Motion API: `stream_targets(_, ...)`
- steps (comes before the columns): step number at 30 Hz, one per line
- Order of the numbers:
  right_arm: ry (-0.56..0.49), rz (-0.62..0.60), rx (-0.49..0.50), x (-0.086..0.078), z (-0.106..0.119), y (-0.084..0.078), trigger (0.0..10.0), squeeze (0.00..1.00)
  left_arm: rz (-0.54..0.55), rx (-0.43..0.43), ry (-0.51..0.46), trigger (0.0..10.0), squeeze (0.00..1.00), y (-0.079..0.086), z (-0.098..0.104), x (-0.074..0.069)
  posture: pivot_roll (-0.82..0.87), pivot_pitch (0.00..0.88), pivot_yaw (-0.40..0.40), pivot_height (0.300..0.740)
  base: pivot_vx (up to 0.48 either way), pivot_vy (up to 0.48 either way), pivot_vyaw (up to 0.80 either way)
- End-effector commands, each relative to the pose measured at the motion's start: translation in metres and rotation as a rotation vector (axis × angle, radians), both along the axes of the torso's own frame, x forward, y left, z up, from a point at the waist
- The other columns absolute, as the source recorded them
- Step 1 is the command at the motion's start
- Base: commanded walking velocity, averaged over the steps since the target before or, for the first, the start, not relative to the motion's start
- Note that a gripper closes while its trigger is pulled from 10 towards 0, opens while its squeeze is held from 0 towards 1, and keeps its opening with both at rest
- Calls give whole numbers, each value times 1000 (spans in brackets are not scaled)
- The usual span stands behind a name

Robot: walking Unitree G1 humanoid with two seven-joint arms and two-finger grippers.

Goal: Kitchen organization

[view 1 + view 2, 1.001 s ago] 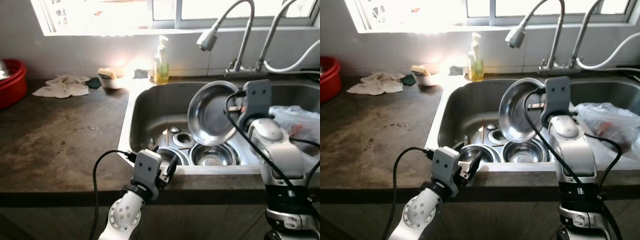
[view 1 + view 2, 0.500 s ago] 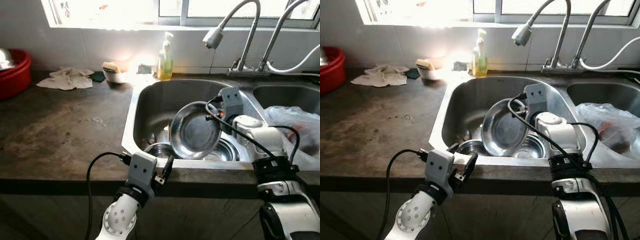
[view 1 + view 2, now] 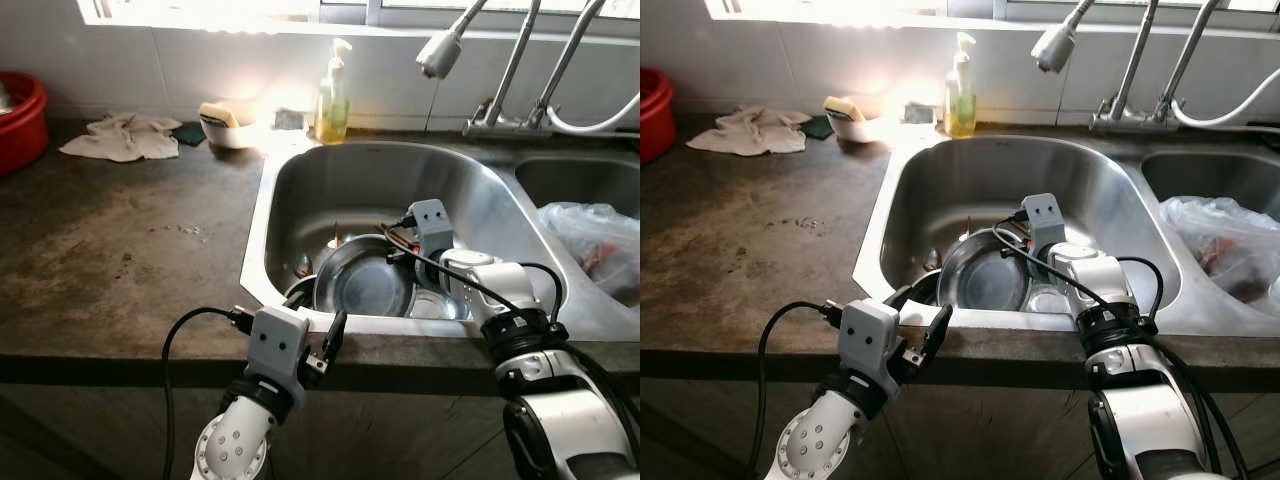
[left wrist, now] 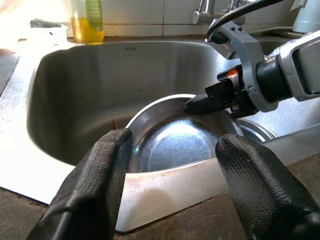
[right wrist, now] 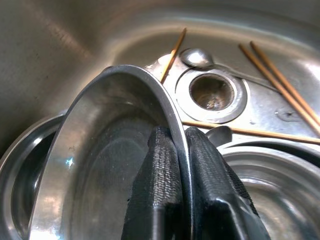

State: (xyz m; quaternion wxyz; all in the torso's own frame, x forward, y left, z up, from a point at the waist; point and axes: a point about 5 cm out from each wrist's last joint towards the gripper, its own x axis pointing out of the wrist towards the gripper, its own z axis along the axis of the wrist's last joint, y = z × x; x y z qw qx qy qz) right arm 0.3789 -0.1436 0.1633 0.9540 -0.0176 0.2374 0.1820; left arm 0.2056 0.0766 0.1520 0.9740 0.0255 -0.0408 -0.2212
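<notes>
Compared with one second earlier, when it was held upright high above the basin, the round shiny steel bowl (image 3: 362,284) had been lowered into the stainless steel sink (image 3: 300,190) and tilted, its hollow facing the near sink edge. Right hand (image 5: 181,150) pinched the bowl's rim, one black finger (image 5: 159,165) inside the bowl and the other against its outer wall, pressed together on the metal. Beneath and beside that hand lay further steel bowls (image 5: 260,180); the held bowl leaned over one of them (image 5: 20,170). Beyond the fingertips were the round sink drain (image 5: 212,91), a metal spoon (image 5: 197,56) and several thin wooden chopsticks (image 5: 272,70) on the sink floor.

Left hand (image 4: 172,150) hovered just outside the near sink rim over the dark stone table (image 3: 110,270), its two black fingers (image 4: 100,170) spread wide apart and gripping nothing; the held bowl lay straight ahead of it, between the fingertips in the wrist view.

Farther from both hands: a yellow soap dispenser bottle (image 3: 333,95) at the sink's back rim, a crumpled white cloth (image 3: 122,138), a red plastic basin (image 3: 20,115), and a clear plastic bag (image 3: 598,235) to the right of the right arm.
</notes>
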Motion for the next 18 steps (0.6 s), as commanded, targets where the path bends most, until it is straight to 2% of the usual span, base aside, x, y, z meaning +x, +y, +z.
stream_targets(1, -6, 9, 18, -2, 0, -1, 10000, 1000, 2, 22, 91, 10000, 0, 1, -15, -2, 130, 150, -78, 740, 0, 0, 0)
stream_targets(10, -13, 10, 43, -7, -3, -1, 10000, 1000, 5, 33, 92, 10000, 0, 2, -15, 0, 133, 134, -74, 740, 0, 0, 0)
stream_targets(16, -137, -32, 42, -7, 12, -4, 10000, 1000, 8, 33, 90, 10000, 0, 3, -16, 3, 130, 123, -70, 740, 0, 0, 0)
stream_targets(17, -175, -46, 38, -7, 17, -5, 10000, 0, 10, 35, 89, 10000, 0, 3, -16, 3, 129, 116, -68, 740, 0, 0, 0)
stream_targets(18, -252, -67, 35, -10, 29, -7, 10000, 0, 11, 36, 84, 10000, 0, 3, -16, 5, 123, 107, -64, 740, 0, 0, 0)
